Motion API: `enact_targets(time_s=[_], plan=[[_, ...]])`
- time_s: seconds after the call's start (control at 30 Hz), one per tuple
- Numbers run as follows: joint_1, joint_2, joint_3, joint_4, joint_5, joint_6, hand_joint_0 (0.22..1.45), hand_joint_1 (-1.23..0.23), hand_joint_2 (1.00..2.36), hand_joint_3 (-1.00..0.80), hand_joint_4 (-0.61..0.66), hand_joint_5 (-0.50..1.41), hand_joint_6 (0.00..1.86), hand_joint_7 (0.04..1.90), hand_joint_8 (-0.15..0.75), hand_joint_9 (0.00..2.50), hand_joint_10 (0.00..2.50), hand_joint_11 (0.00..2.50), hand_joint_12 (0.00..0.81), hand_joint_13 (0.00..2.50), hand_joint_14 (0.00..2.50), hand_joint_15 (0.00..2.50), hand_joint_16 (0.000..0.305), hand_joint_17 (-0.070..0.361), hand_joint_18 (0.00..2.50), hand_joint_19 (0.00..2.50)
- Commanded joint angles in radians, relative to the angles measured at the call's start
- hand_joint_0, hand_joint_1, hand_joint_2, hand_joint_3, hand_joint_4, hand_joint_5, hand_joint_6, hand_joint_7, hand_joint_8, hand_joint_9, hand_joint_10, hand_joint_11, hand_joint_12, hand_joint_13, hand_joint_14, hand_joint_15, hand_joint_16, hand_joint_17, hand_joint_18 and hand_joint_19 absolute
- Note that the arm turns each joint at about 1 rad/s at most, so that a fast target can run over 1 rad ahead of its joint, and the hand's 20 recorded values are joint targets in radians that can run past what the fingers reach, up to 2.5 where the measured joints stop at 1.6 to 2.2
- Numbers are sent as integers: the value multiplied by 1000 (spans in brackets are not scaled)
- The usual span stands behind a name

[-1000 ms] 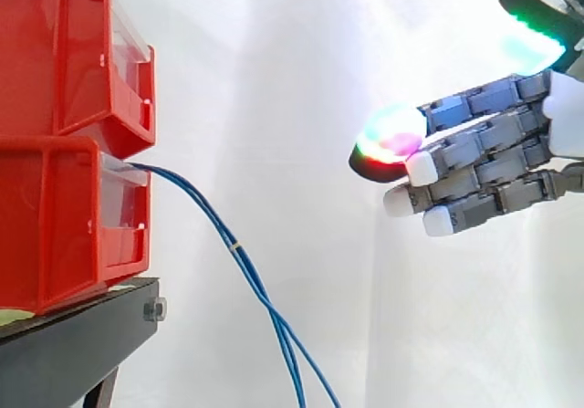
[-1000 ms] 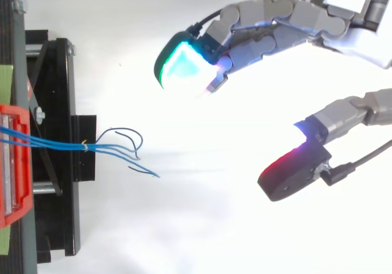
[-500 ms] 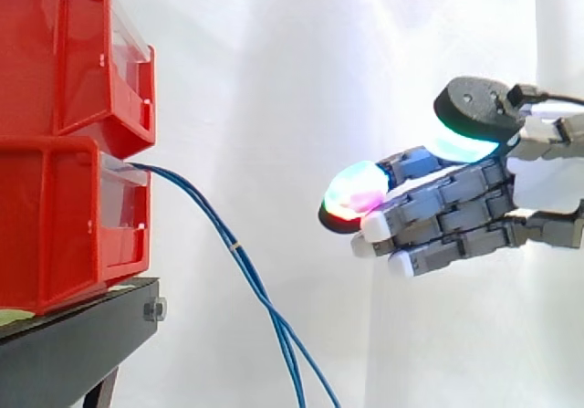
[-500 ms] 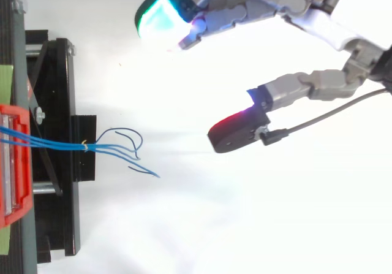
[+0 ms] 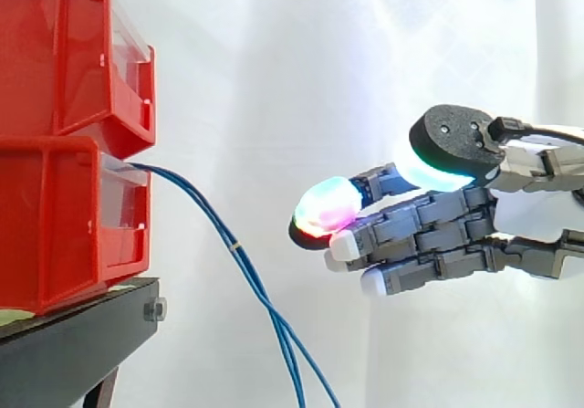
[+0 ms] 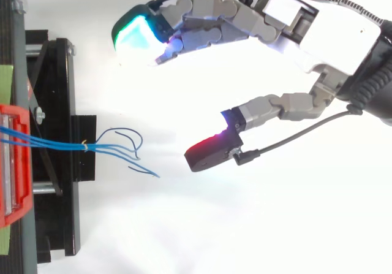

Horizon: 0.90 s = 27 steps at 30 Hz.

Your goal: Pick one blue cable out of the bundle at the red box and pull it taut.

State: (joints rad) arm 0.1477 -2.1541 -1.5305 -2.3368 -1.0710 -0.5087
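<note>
A bundle of thin blue cables (image 5: 239, 253) leaves the lower red box (image 5: 64, 225) and droops down to the right. From above, the cables (image 6: 110, 145) fan into loose ends right of the black stand. My hand (image 5: 438, 244) hovers right of the bundle, well apart from it, fingers stretched toward the box and thumb spread wide. In the top view the hand (image 6: 288, 29) reaches in from the upper right; its thumb tip (image 6: 208, 152) lies closest to the cable ends. The hand is open and holds nothing.
A second red box (image 5: 73, 52) is stacked on the lower one, both on a black stand (image 5: 82, 344). A white curtain hangs behind. Open space lies between the hand and the cables.
The hand has moved left toward the box and lower, turning so its thumb now points at the cable ends. The cables have not moved.
</note>
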Motion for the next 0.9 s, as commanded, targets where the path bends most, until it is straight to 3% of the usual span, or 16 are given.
enact_targets(time_s=[0.0,0.23,0.4,0.8,0.87], plan=[[7,0,1,14,0,-14,517,-828,1000,-500,294,-193,502,816,315,363,5,201,418,305,2,78,61,136,402,253],[24,-18,6,50,0,-48,535,-826,1000,-500,332,-176,503,851,324,399,5,217,411,324,1,79,59,133,416,262],[23,-84,67,70,-7,-7,544,-828,1000,-500,340,-163,503,884,325,405,5,219,409,326,0,85,58,131,424,266],[26,-89,75,71,-10,-40,544,-825,1000,-500,362,-149,503,959,332,424,6,240,422,344,2,87,60,135,442,254],[24,-107,75,71,-12,-37,551,-819,1000,-500,365,-143,503,1007,330,419,6,238,418,340,2,81,59,134,438,253]])
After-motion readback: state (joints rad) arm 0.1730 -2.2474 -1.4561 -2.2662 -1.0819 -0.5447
